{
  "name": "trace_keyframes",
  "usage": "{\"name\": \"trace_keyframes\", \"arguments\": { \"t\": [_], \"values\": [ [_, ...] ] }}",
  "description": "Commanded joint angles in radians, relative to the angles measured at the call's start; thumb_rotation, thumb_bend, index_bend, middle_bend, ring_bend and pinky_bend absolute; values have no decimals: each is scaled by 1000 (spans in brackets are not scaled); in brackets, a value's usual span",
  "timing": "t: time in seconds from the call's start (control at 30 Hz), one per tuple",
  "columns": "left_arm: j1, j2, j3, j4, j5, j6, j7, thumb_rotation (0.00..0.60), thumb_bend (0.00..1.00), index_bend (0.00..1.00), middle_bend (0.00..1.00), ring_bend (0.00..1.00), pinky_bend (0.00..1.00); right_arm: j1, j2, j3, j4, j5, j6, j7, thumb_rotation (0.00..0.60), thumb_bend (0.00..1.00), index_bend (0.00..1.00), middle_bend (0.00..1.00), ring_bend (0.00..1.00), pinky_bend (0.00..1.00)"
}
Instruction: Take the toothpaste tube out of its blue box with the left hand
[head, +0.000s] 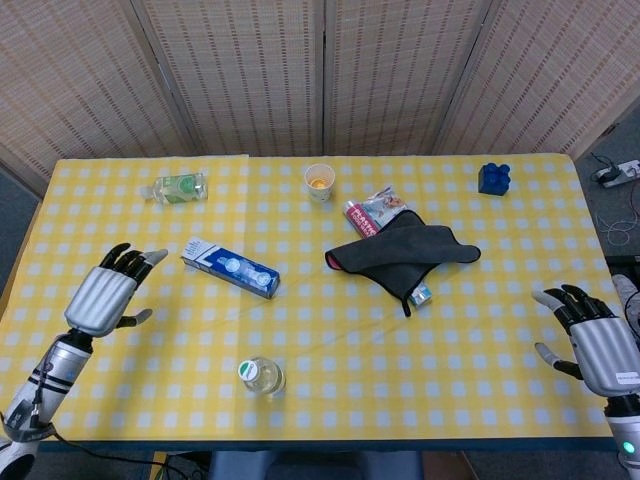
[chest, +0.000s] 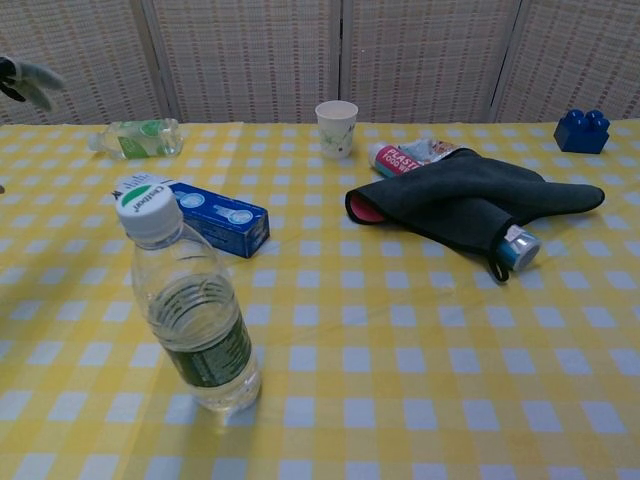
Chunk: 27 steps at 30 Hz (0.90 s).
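The blue toothpaste box lies flat on the yellow checked table, left of centre, its white end flap pointing up-left; in the chest view the box sits just behind the standing bottle. No tube shows outside it. My left hand hovers over the table to the left of the box, fingers spread and holding nothing; only its fingertips reach into the chest view at the top left. My right hand stays at the table's right edge, fingers apart and empty.
A clear water bottle stands near the front, large in the chest view. Another bottle lies at the back left. A paper cup, a snack packet, a dark cloth over a small tube, and a blue block sit further back.
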Motion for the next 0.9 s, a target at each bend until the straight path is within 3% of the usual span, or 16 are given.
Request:
{"name": "trace_keyframes", "arguments": {
  "t": [0.03, 0.43, 0.63, 0.9],
  "values": [
    [-65, -39, -17, 47, -18, -70, 2, 600, 146, 118, 211, 197, 97, -2, 3, 0, -3, 0, 2, -3, 600, 172, 236, 249, 159, 306],
    [-232, -150, -33, 138, -107, -247, 115, 600, 146, 107, 191, 180, 92, -2, 6, 0, -6, 4, -5, -4, 600, 178, 236, 249, 159, 306],
    [-301, -208, -42, 165, -218, -335, 224, 600, 146, 102, 177, 176, 84, -3, 6, 1, 1, 11, -8, 6, 600, 180, 236, 249, 159, 306],
    [-368, -289, -37, 183, -345, -376, 363, 600, 150, 136, 178, 173, 80, -1, 6, 3, 7, 13, -12, 14, 600, 180, 236, 249, 159, 306]
  ]
}}
